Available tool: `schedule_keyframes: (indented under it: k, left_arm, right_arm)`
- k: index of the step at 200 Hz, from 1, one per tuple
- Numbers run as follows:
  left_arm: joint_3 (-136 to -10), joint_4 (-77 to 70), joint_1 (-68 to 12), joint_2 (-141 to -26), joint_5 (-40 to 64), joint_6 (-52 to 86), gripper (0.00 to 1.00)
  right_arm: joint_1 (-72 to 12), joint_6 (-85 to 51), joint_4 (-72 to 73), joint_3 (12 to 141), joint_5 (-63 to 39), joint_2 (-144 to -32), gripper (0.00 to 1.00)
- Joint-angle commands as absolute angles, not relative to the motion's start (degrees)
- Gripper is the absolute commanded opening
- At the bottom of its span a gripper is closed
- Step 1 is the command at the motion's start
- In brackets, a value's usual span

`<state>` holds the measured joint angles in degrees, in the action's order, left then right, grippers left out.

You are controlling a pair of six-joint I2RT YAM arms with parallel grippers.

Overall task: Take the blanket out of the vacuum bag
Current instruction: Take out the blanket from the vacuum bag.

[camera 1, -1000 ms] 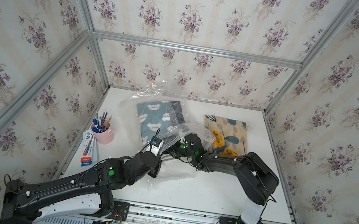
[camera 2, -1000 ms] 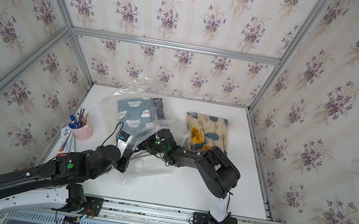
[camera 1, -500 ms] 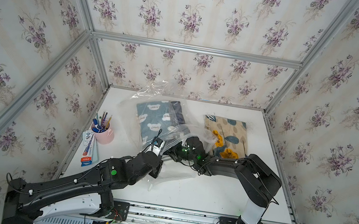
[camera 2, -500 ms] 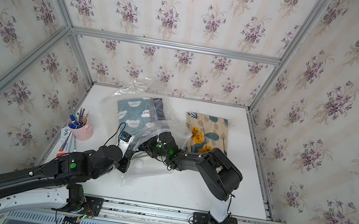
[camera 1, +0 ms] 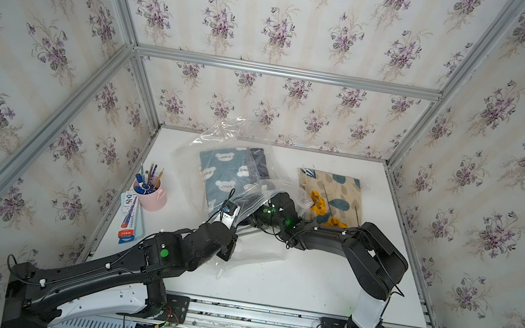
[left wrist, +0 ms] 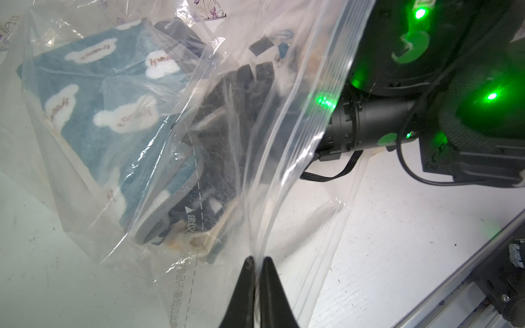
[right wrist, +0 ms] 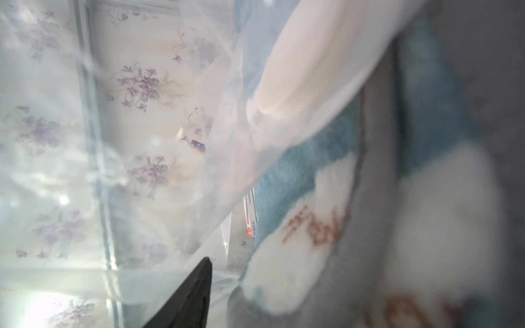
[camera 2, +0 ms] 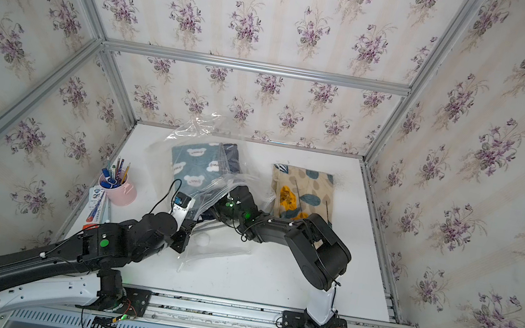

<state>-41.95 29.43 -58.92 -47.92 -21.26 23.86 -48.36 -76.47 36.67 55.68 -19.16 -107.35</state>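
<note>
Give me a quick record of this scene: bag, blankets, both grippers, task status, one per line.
Vacuum bag: clear, on table, mouth open
Blue blanket: inside the bag
Leaf-print blanket: outside, beside the bag
Left gripper: shut on bag's zip edge
Right gripper: inside the bag, by blue blanket; grip unclear
Task status: blanket not yet out

A robot lab booth: aluminium framing (camera 1: 287, 72), wallpaper panels (camera 1: 276, 26), white table (camera 1: 305, 287), two rail-mounted arms (camera 1: 371, 259).
</note>
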Motion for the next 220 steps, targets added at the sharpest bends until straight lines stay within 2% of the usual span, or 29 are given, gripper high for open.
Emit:
schedule_keyframes:
  k: [1, 104, 154, 220]
  left_arm:
    - [-42.22, 28.61, -58.89, -47.97, -21.62, 23.38, 0.10]
    - [-42.86, 29.18, -58.89, -48.06, -22.76, 22.68, 0.10]
    - [-43.24, 28.96, -58.89, -48.76, -23.19, 22.03, 0.10]
    - [-43.87, 29.84, -58.89, -48.40, -23.36, 21.94, 0.10]
  right_arm:
    - [-48.05, -75.34, 35.96, 57.60, -18.94, -107.05, 0.62]
    - [-48.23, -76.29, 38.79, 57.37, -21.76, -107.32, 0.64]
    - [-48.91, -74.05, 37.17, 56.36, -20.01, -102.75, 0.65]
    - [-48.15, -74.17, 36.98, 58.35, -21.35, -105.20, 0.65]
